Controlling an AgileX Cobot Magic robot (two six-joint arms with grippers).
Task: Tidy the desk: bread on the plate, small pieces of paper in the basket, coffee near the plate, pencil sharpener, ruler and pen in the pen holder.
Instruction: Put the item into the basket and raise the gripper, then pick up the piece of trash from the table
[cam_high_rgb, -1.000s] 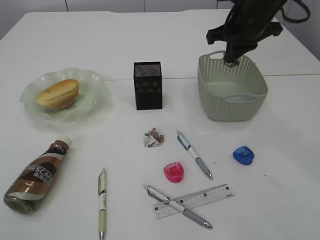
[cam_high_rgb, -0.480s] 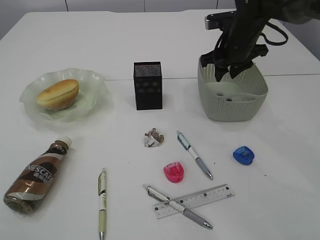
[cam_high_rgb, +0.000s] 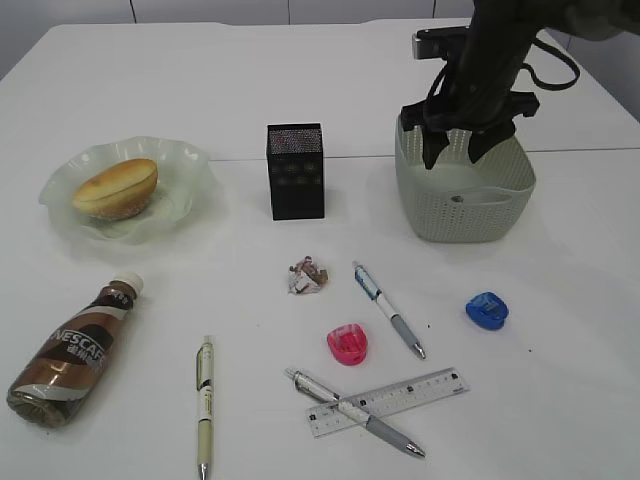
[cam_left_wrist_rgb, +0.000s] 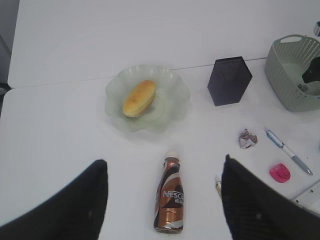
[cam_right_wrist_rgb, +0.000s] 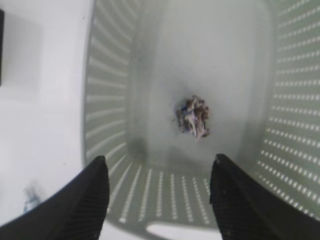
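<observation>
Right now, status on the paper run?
Right gripper open above basket; one paper wad lies inside. Left gripper open, empty, held back high. Second wad on desk, nothing blocking it.

A white desk (cam_high_rgb: 300, 90) is carrying a scatter of items. A green ruffled plate (cam_high_rgb: 190, 175) is sitting at left, a black mesh pen holder (cam_high_rgb: 296, 171) is standing mid-table, and a grey-green basket (cam_high_rgb: 465, 195) is resting at right. A Nescafe coffee bottle (cam_high_rgb: 73, 352) is lying on its side near the front left. A crumpled paper wad (cam_high_rgb: 308, 277), three pens (cam_high_rgb: 389, 309) (cam_high_rgb: 204, 405) (cam_high_rgb: 355, 412), a pink sharpener (cam_high_rgb: 348, 344), a blue sharpener (cam_high_rgb: 487, 311) and a clear ruler (cam_high_rgb: 420, 391) are lying across the front, one pen crossing the ruler.
</observation>
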